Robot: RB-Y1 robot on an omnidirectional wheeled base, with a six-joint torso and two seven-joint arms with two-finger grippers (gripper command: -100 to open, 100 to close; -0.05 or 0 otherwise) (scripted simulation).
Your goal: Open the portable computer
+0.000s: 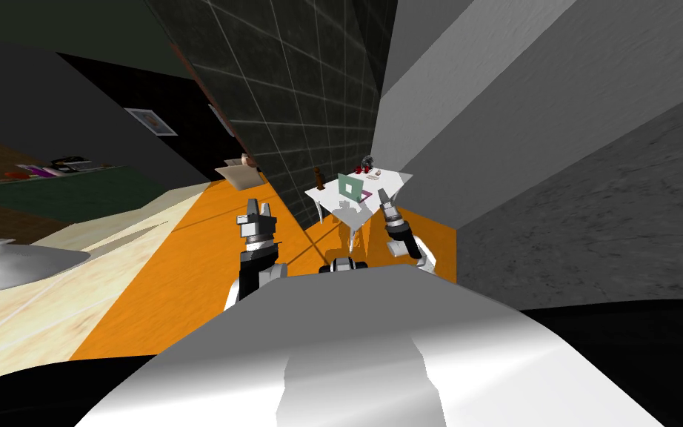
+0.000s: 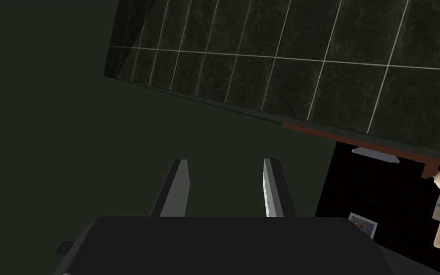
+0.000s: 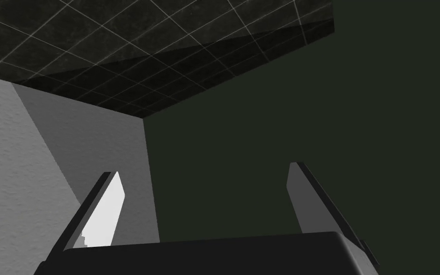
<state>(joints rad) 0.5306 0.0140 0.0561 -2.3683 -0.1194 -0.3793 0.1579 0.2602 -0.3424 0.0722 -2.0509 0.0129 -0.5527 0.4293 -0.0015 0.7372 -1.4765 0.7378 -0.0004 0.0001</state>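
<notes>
**Ahead and just left of the right fingers: the laptop, lid up**

Far to the left of everything that matters, the left fingers (image 2: 178, 191) hang over the orange floor (image 1: 184, 259), apart with nothing between them, though the gap is narrower than the other pair's. From them the laptop (image 1: 348, 188) lies well ahead and off to the right, with open floor between. This arm looks like the idle one.

Further right stands the white surface (image 1: 395, 180). A small dark figurine (image 1: 319, 178) sits at the corner nearest the left fingers, and a few small red and dark things sit along its far edge, too small to name. The laptop is near the middle of the surface. Its greenish lid appears to stand raised off a purple-edged base, its face turned roughly toward the robot, and how wide the angle is I cannot tell. The hinge line seems to run across the line of reach rather than along it, but that is a guess from the head view.

Rightmost, the right fingers (image 3: 103, 212) are spread wide and empty. Their tips hover at the near edge of the surface, just right of the laptop and apart from it. This arm is plainly the nearer one. Its fingers seem to aim upward past the lid rather than at it, so the coming move likely calls for a dip of the wrist and a short shift leftward to meet the lid's top edge.
</notes>
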